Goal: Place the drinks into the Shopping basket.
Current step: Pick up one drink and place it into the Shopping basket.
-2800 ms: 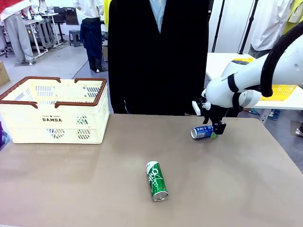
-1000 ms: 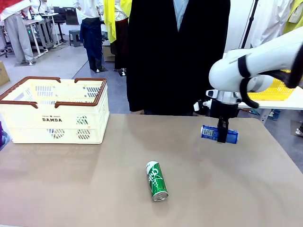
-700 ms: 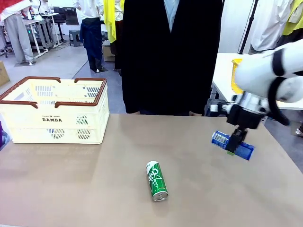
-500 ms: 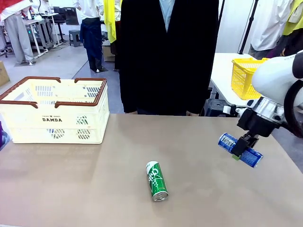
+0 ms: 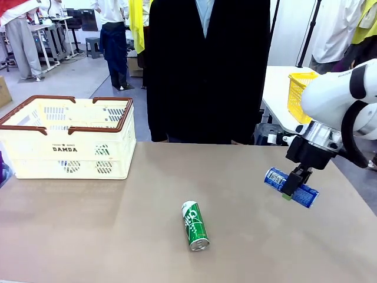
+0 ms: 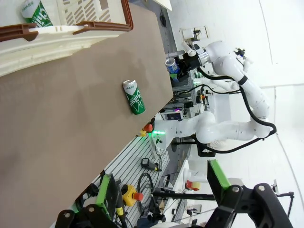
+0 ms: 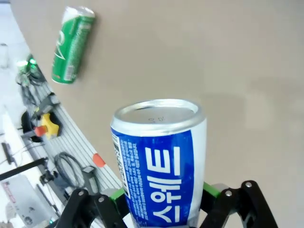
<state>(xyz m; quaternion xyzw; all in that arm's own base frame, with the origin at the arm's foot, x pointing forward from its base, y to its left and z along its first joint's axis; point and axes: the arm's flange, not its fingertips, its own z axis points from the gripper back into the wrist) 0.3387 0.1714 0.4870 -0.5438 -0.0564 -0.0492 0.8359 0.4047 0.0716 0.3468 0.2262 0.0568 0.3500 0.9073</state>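
Observation:
The blue can (image 5: 306, 196) hangs tilted above the table's right side, with my right gripper (image 5: 289, 187) shut across its middle. In the right wrist view the blue can (image 7: 159, 156) stands up between my right gripper's (image 7: 161, 202) fingers, silver end on top. A green can (image 5: 195, 226) lies on its side at the table's middle front, well left of that gripper. The cream Shopping basket (image 5: 65, 138) stands at the far left. My left gripper (image 6: 161, 187) is open and holds nothing, high above the table; another green can (image 6: 35, 12) seems to lie inside the Shopping basket (image 6: 71, 35).
A person in black (image 5: 206, 65) stands at the table's far edge, between the basket and my right arm. A yellow mesh basket (image 5: 299, 94) sits on another table at the back right. The brown table top (image 5: 118, 224) runs wide between the basket and the lying can.
My right gripper has carried the blue can from the far right of the table rightward and down toward the near side, then slightly back left; the can is now tilted. The green can has not moved.

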